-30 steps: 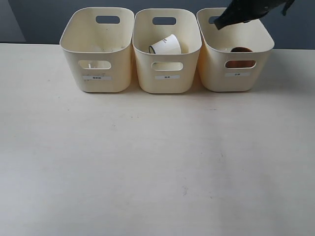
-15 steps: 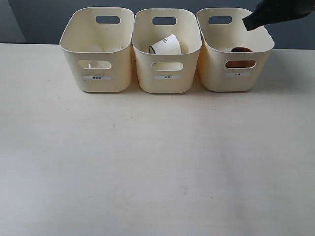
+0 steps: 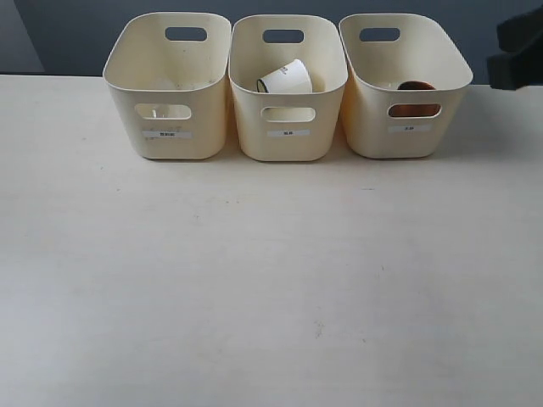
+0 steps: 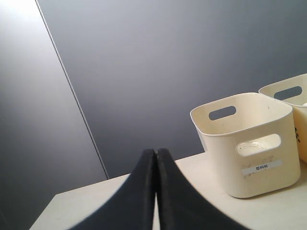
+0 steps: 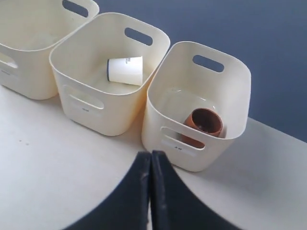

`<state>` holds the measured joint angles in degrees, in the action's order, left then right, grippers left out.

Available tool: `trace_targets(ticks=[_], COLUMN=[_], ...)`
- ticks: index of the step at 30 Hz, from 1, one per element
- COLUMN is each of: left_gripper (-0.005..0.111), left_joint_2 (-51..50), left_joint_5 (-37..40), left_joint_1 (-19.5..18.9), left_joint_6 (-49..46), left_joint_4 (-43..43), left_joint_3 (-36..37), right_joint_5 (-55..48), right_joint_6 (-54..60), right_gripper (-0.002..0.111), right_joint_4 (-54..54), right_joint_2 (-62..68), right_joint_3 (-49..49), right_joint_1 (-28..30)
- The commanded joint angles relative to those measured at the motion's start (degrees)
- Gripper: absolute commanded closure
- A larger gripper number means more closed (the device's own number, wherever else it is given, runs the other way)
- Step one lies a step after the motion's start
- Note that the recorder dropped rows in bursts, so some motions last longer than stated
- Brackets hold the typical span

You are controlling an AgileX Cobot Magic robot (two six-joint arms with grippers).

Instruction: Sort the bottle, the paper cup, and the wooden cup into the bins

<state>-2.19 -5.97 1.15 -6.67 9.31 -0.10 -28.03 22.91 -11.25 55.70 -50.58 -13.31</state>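
Three cream bins stand in a row at the table's far side. The paper cup lies on its side in the middle bin. Inside the right bin sits the wooden cup. Only a clear glint of the bottle shows, through the handle hole of the left bin. My right gripper is shut and empty, up at the right edge, beside the right bin. My left gripper is shut and empty, well apart from the left bin.
A dark grey wall runs behind the bins. The pale table stretches wide in front of them, with only faint marks on it. The left gripper does not show in the exterior view.
My right gripper has pulled away from above the right bin, moving right and up to the view's edge. The cups and bins have not moved.
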Motion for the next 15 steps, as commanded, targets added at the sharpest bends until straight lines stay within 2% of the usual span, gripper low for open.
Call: trace_targets(ticks=[1,10,15], left_gripper=[0.107,0.107,0.107], left_joint_2=[0.1,0.1,0.1], left_joint_5=[-0.1,-0.1,-0.1], left_joint_1=[0.1,0.1,0.1], left_joint_6=[0.1,0.1,0.1], left_joint_4=[0.0,0.0,0.0], left_joint_3=[0.1,0.1,0.1], right_joint_5=[2.3,4.8,11.2], right_joint_6=[0.3,-0.7,-0.6], right_gripper=[0.108,0.108,0.108], right_joint_4=[-5.2,-16.4,-19.9], right_joint_2=[-11.4,-39.5,-55.7], right_joint_3=[8.7,30.8,40.8], right_joint_1=[0.0,0.0,2.7])
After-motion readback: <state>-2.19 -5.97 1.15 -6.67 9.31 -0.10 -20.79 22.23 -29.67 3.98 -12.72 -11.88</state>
